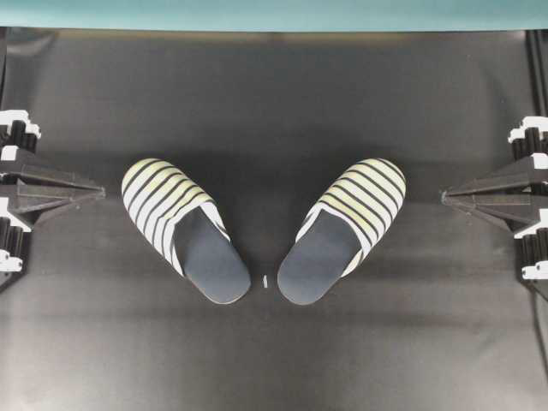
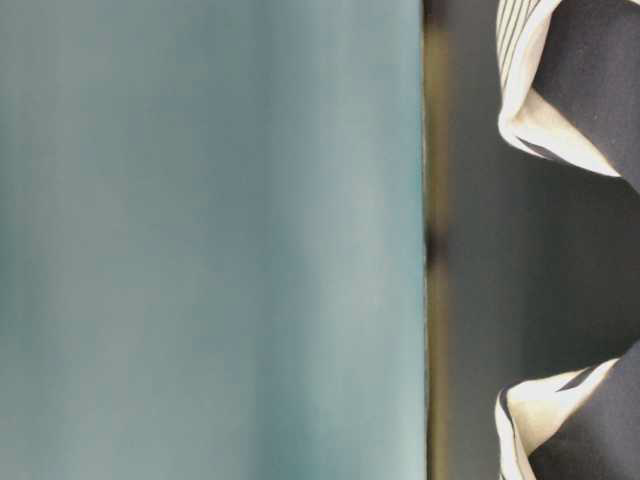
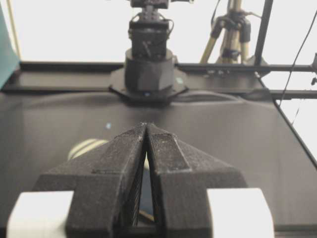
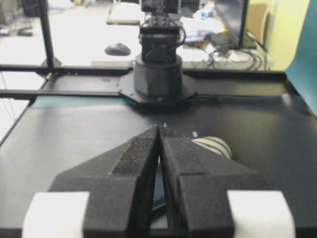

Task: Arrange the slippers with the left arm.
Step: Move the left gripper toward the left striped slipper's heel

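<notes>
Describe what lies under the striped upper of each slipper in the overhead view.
Left slipper and right slipper: the dark navy insole runs in beneath the stripes; its front part and the toe space are covered and cannot be seen.

A flat black table (image 1: pixel 274 94) fills the overhead view, its far edge running along a teal backdrop. Two striped slippers lie directly on it, and taking the left slipper (image 1: pixel 183 228) as the marker, the right slipper (image 1: pixel 342 229) sits well apart to its right, toes splayed outward and the dark heels angled toward each other. Just right of the left slipper's heel, between the two heels, a tiny white scrap (image 1: pixel 265 282) rests on the black surface.
</notes>
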